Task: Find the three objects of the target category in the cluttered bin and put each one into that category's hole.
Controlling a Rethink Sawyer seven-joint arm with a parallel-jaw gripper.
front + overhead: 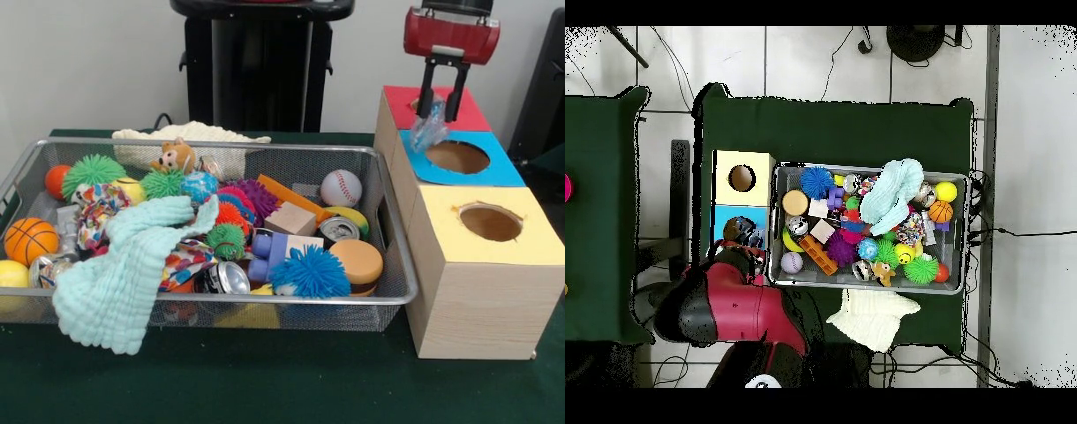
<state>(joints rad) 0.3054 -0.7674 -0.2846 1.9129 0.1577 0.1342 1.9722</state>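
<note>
Crinkled clear plastic wrapper [430,131], pale blue, pinched in gripper [440,117] jaws, above blue hole [456,156] of wooden box [477,291].

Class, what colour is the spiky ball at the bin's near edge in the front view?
Blue; the spiky ball shows best in the front view.

1. Gripper [442,113]: two slim black fingers [426,95], straight and parallel, under a black mounting block.
2. Wrist housing [451,36]: glossy dark red, rounded box shape, with a black cap on top.
3. Arm [730,312], overhead view: bulky rounded red shell with black joint sections.
4. Base [760,381], overhead view: black, bearing a small white round marking.
5. Pedestal [258,66], front view: black upright column with a wide black top plate.
</note>
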